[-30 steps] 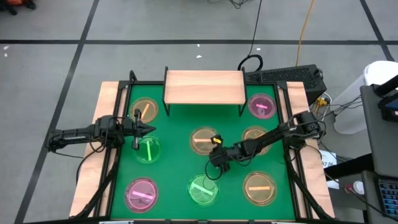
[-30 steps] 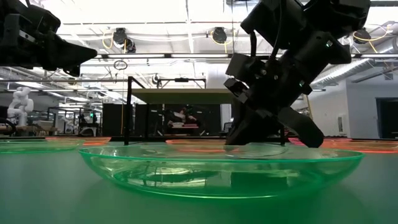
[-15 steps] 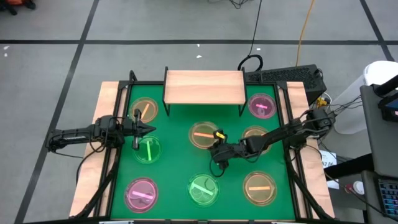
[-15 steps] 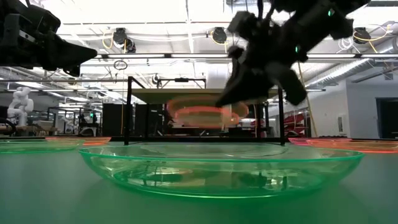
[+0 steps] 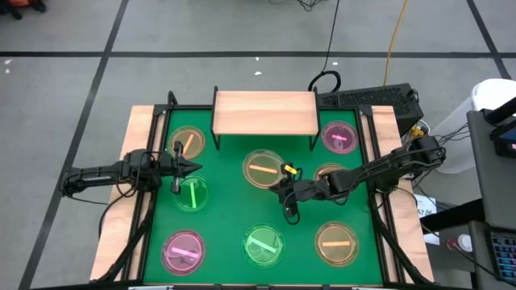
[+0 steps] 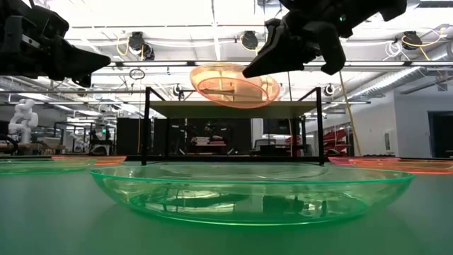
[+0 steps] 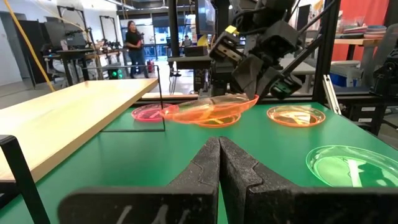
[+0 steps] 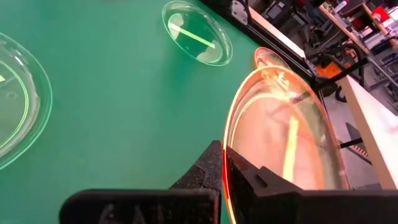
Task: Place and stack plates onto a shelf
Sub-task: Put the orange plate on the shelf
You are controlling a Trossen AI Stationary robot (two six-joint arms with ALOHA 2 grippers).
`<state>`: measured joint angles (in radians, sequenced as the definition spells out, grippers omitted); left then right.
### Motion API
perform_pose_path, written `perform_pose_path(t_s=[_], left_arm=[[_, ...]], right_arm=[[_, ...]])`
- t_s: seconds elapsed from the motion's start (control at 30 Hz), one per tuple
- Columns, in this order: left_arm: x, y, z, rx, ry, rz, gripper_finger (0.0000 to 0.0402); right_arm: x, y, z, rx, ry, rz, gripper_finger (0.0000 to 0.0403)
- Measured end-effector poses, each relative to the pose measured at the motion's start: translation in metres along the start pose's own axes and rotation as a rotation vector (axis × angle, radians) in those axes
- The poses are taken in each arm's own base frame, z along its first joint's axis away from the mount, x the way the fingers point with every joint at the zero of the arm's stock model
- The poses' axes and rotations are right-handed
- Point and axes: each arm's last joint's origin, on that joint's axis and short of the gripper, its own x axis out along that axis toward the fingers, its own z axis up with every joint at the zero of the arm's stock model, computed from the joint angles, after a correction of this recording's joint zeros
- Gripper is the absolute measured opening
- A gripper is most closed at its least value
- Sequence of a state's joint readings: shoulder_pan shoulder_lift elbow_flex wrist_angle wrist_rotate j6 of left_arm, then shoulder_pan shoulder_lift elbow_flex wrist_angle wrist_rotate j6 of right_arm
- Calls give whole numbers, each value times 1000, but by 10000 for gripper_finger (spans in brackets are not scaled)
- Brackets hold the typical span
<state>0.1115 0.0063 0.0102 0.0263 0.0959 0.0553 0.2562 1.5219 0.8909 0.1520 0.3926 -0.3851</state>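
One amber plate [image 5: 263,167] is pinched by its rim in the right gripper [image 5: 284,179], whose two fingers are squeezed tight on it. The plate hangs tilted in the air, above the green table [image 5: 226,209] and just in front of the shelf [image 5: 264,112]. The left gripper [image 5: 193,167] waits near the table's left side, fingers pressed together, holding nothing. No writing can be read.
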Motion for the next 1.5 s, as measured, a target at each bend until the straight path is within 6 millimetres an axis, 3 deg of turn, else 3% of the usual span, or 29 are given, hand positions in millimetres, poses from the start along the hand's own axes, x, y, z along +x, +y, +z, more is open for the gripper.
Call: perform_pose_path(t_s=[0.7, 1.13, 1.5], left_arm=[[0, 0, 0, 0, 0, 0, 3], [0, 0, 0, 0, 0, 0, 3], [0, 0, 0, 0, 0, 0, 3]], right_arm=[[-3, -2, 2, -54, -8, -4, 0], [-65, -54, 25, -31, -190, -175, 0], [-70, -75, 18, 6, -169, -233, 0]])
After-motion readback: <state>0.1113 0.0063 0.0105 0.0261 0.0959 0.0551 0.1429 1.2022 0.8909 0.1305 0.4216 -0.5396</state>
